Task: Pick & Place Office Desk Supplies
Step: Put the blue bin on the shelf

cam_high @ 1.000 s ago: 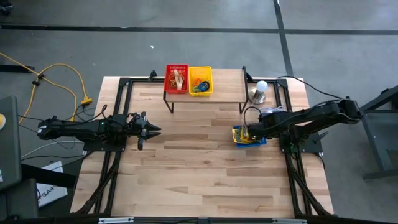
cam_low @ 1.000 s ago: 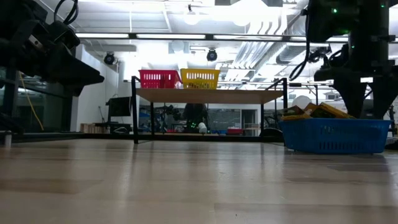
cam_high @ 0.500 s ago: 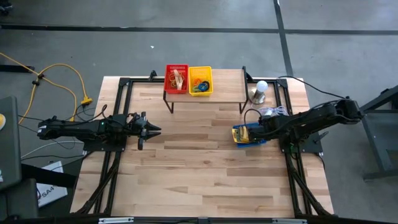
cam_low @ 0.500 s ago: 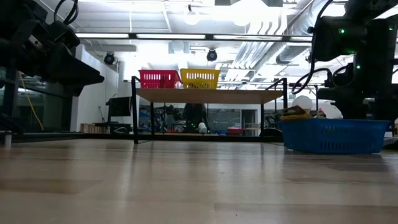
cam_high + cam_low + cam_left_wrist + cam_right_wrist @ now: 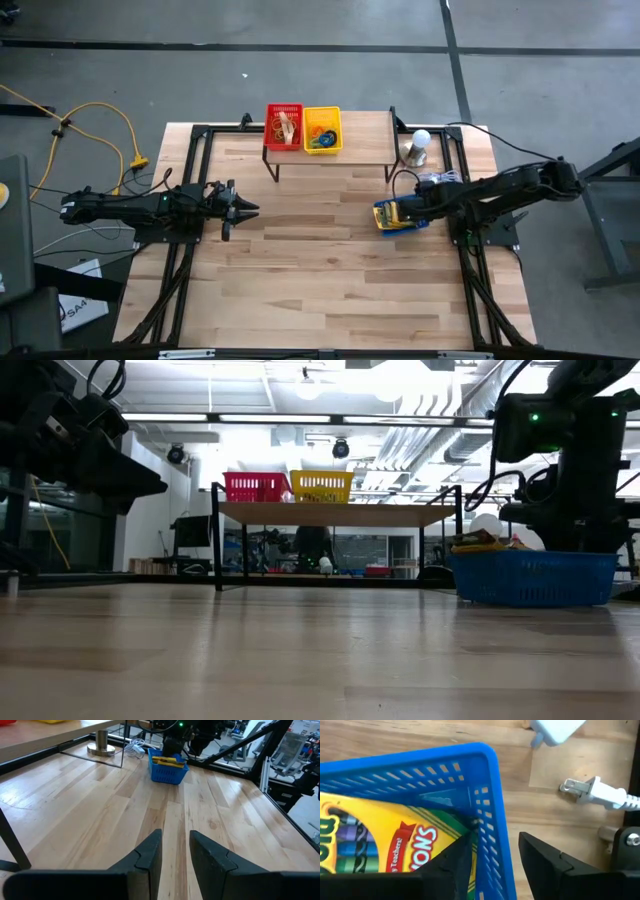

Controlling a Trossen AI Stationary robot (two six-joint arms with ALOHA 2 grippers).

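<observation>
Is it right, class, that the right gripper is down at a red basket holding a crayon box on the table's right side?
Not quite: the basket is blue, not red, as the right wrist view shows. The right gripper is indeed down at it, with the crayon box inside.

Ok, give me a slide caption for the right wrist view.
Right end effector straddling the blue basket wall, one finger inside by the crayon box, white plug on the table beyond.
</observation>
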